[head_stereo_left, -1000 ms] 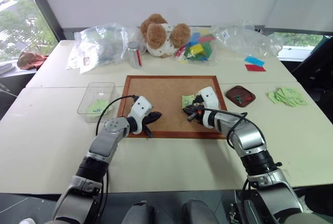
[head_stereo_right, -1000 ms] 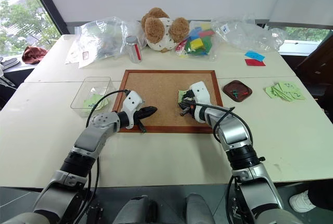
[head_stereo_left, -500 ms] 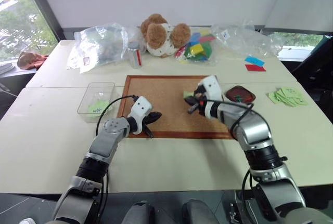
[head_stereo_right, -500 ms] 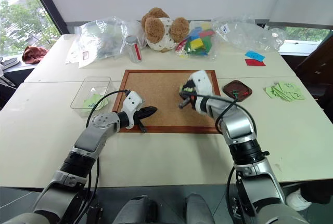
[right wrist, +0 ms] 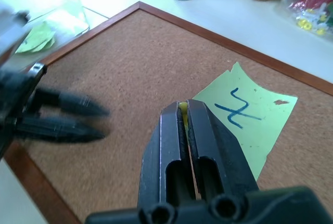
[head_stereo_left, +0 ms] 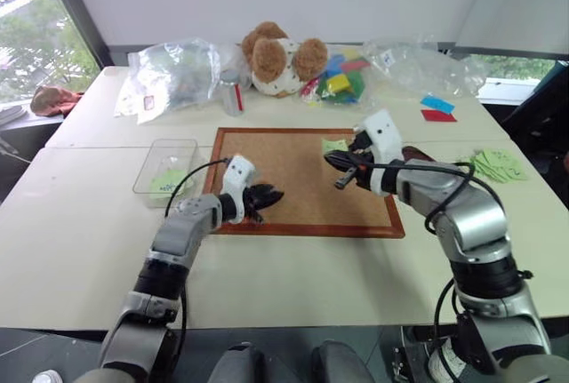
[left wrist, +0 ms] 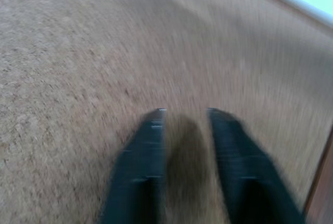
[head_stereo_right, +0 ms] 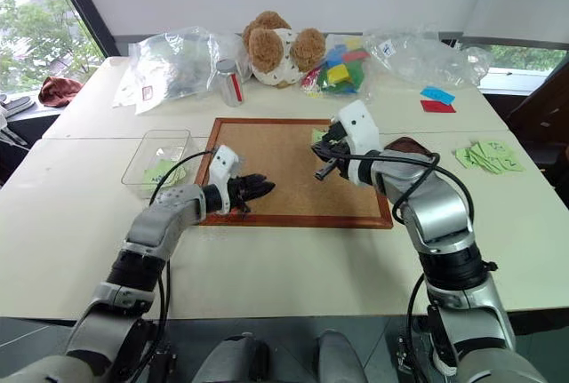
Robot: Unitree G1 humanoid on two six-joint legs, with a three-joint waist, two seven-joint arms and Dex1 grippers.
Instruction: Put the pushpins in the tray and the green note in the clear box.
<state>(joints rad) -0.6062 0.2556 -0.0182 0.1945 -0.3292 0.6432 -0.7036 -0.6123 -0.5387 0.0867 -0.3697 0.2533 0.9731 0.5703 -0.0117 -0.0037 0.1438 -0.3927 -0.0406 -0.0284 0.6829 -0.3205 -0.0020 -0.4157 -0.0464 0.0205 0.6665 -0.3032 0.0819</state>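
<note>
The right tool (right wrist: 183, 110) pinches a yellow pushpin (right wrist: 182, 108); the left tool (left wrist: 184, 130) stands part-open, empty. Centre frame, the green note (right wrist: 244, 117) looks light and limp: best pinched at an edge.

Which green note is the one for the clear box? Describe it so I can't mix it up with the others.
Find the wood-framed corkboard in the middle of the table. The green note hangs above it, from the pushpin in the right gripper. It is a single slip with a blue handwritten mark, held up above the cork, unlike the bunch of green slips on the bare table to the right and the slips already in the clear box.
</note>
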